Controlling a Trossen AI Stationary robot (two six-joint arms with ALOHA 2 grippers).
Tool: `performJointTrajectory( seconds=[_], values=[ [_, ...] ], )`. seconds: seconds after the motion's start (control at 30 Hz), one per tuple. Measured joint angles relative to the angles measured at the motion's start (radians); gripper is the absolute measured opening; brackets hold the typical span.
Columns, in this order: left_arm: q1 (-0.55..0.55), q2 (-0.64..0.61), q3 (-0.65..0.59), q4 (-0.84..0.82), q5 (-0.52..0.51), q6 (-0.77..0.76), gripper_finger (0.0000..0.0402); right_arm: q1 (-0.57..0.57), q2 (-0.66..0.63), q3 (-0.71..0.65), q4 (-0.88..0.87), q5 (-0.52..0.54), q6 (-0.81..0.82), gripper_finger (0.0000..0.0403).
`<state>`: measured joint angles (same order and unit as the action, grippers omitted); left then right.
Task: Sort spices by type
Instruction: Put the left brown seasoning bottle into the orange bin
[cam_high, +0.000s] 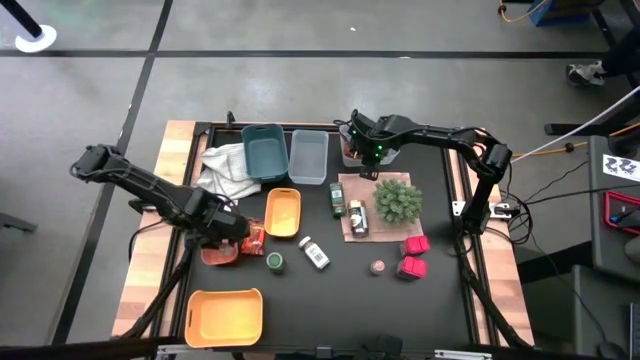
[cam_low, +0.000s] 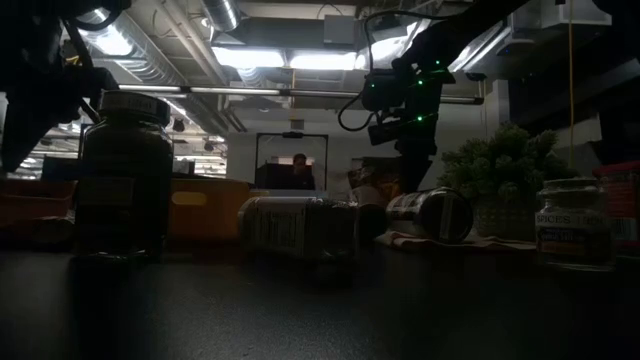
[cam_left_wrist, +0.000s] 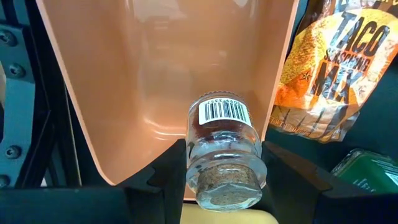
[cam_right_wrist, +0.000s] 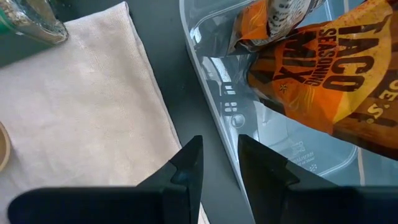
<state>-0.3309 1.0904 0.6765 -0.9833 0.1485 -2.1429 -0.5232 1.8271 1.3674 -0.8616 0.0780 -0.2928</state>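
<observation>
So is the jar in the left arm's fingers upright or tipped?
Tipped. The jar lies on its side between the left fingers, cork end toward the camera, over the salmon tray.

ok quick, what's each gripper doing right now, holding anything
Left gripper: shut on a small clear glass spice jar over the salmon plastic tray.
Right gripper: holds nothing, fingers a little apart, by the clear plastic bin with orange taco seasoning packets.
</observation>
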Motion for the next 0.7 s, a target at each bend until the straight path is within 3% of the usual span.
performJointTrajectory(
  seconds=[0.7],
  values=[
    [0.000, 0.000, 0.000, -0.002, -0.008, 0.028, 0.0169, 0.000, 0.000, 0.000, 0.000, 0.000, 0.000, 0.0101]
  ],
)
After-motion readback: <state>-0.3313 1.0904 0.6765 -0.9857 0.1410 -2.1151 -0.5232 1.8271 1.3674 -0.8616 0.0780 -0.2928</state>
